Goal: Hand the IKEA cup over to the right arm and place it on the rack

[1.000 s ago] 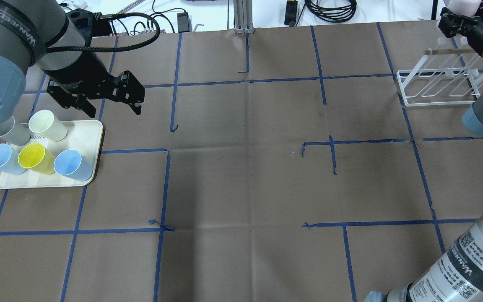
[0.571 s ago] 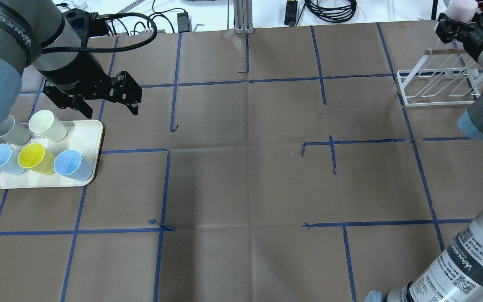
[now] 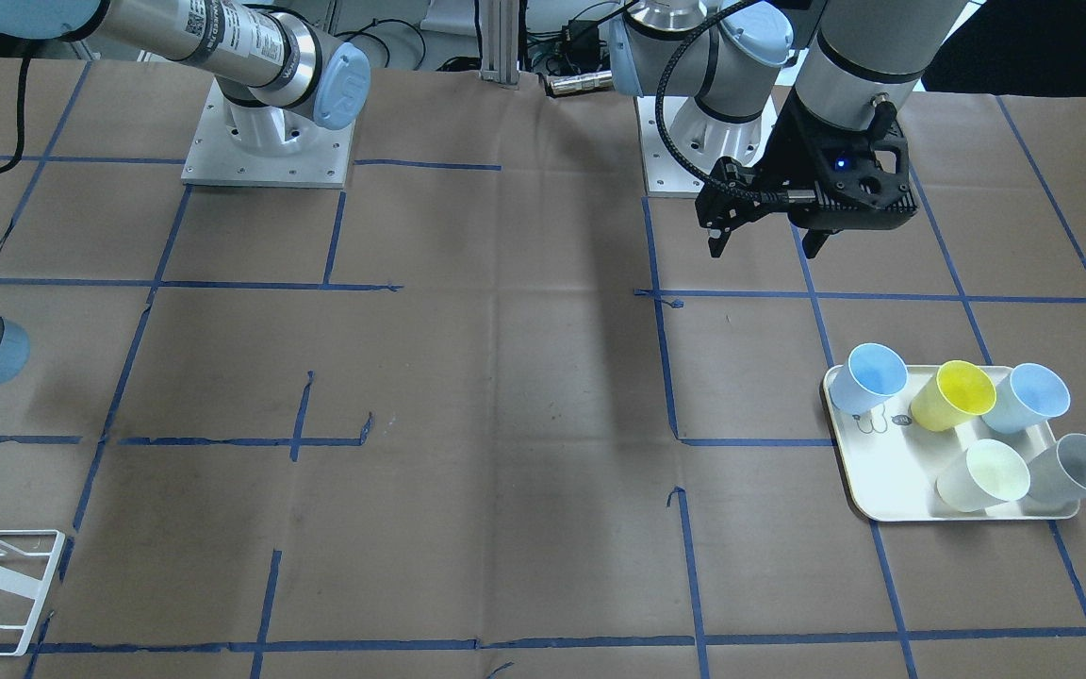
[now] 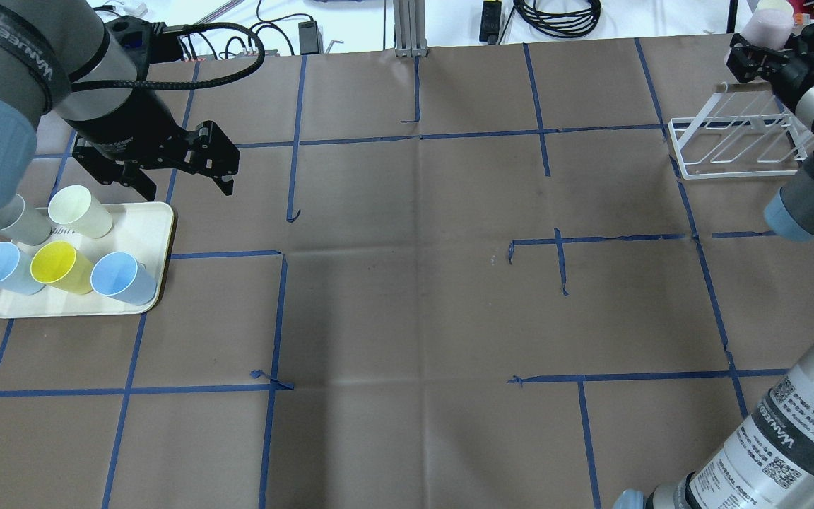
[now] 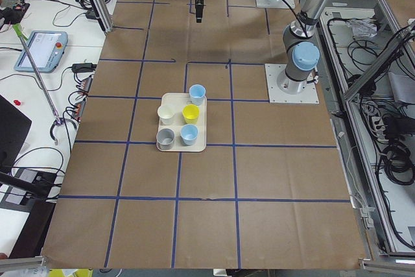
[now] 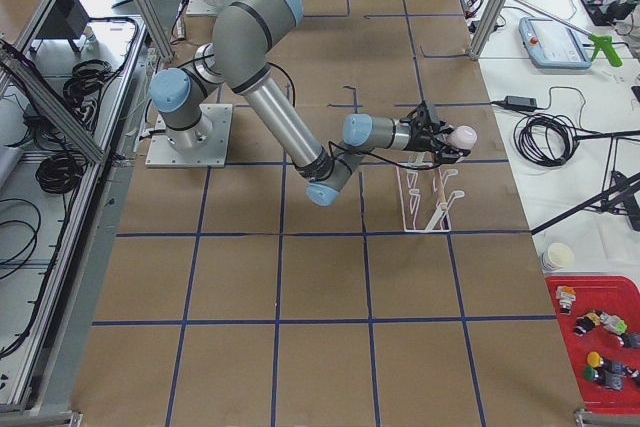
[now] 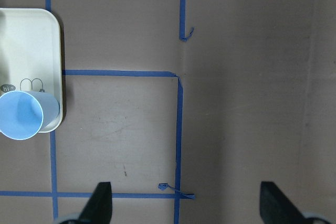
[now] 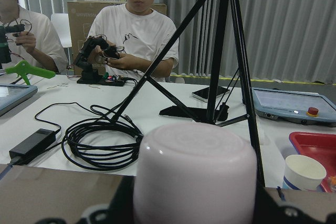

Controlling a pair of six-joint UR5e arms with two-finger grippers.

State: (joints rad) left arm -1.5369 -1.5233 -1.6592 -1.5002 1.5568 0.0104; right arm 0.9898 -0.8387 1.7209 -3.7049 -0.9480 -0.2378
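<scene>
Right gripper [image 4: 764,46]: fingers clamped on the cup [image 4: 769,18], which sits between them with its closed end pointing outward. Cup is pale pink, smooth and plain. It hangs above the far edge of the rack [image 4: 739,145], apart from the wires. Left gripper [image 4: 189,185]: fingers wide, holding nothing, just beside the tray [image 4: 160,226] carrying five other cups [image 4: 61,267].

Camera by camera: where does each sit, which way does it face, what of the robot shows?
Front-facing: across the table, faces the robot; open left hand beyond the tray.
Overhead: behind the robot, looks forward-down; right hand holds a pink cup near the rack.
Exterior left: table's left end, looks along it; left arm.
Exterior right: right end; right arm.
Left wrist: straight down; fingertips.
Right wrist: level, past the cup at people.
Shared: front-facing and overhead show the tray.
</scene>
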